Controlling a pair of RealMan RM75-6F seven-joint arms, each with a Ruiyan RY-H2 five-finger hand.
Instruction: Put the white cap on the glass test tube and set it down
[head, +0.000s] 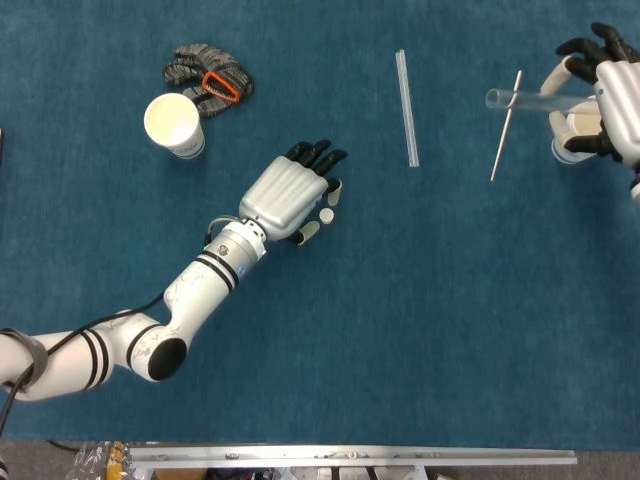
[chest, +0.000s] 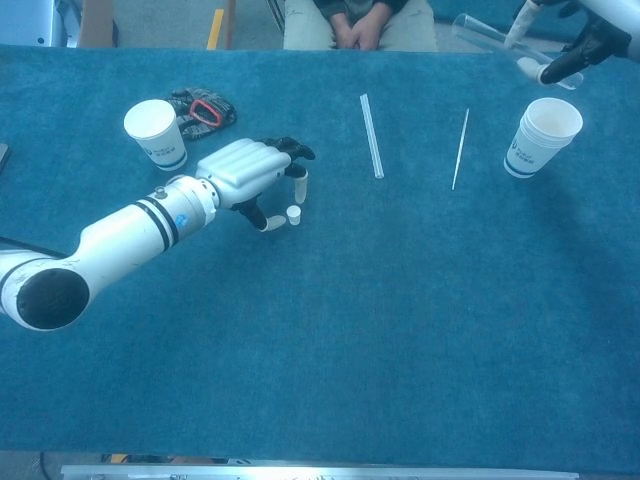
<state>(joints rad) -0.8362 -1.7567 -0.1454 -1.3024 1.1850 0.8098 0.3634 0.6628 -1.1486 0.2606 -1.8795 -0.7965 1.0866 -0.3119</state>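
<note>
A blue-carpeted table (head: 420, 320) carries two paper cups (chest: 155, 132) (chest: 540, 136), a glove (head: 208, 72), white cap (head: 326, 215), clear tube (head: 406, 108) and thin rod (head: 505, 125).
</note>
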